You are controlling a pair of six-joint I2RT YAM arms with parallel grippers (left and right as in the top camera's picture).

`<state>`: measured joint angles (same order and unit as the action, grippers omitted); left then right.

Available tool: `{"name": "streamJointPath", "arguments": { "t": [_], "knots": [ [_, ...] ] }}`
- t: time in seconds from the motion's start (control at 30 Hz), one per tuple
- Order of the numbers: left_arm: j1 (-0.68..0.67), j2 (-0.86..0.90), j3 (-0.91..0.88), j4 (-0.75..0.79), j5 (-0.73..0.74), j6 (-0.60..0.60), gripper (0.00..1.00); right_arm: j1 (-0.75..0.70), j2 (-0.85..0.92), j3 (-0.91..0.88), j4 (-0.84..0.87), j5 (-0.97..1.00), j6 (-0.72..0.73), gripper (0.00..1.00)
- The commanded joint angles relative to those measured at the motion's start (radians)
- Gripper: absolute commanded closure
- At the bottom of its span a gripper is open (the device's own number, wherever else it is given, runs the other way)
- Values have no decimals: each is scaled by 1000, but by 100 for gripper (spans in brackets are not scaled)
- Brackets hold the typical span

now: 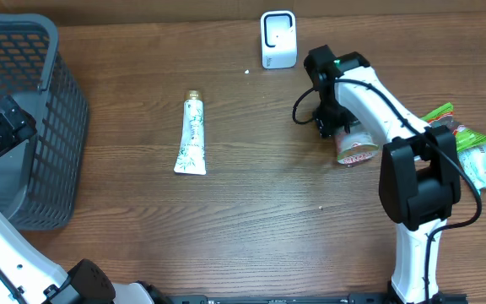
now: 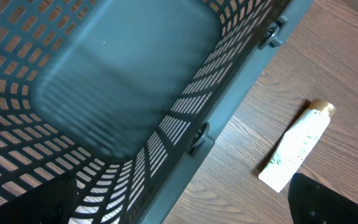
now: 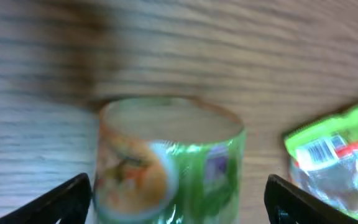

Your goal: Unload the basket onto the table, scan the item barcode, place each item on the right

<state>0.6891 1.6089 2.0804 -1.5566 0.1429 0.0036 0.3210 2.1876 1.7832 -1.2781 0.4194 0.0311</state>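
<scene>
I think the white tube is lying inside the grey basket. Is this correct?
Not quite. The white tube is lying on the table, outside the grey basket. The overhead view shows this, and the left wrist view shows the same.

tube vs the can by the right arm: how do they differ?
The tube is slim and white with a gold cap; the can is squat with a green and orange label. The tube lies alone mid-table; the can sits between the jaws of the open right gripper. Both rest on the wooden table, apart from the scanner.
</scene>
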Motion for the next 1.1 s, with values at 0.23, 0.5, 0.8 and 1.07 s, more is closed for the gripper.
{"name": "streamJointPath", "arguments": {
  "t": [0.23, 0.5, 0.8, 1.07],
  "knots": [
    [2, 0, 2, 1, 5, 16, 0, -53, -35, 35, -139, 117, 268, 14],
    [2, 0, 2, 1, 5, 16, 0, -128, -35, 35, -164, -3, 305, 14],
    [2, 0, 2, 1, 4, 16, 0, -174, -35, -3, -128, -6, 239, 15],
    [2, 0, 2, 1, 5, 16, 0, -213, -35, -15, -72, -127, 145, 15]
  ]
}}
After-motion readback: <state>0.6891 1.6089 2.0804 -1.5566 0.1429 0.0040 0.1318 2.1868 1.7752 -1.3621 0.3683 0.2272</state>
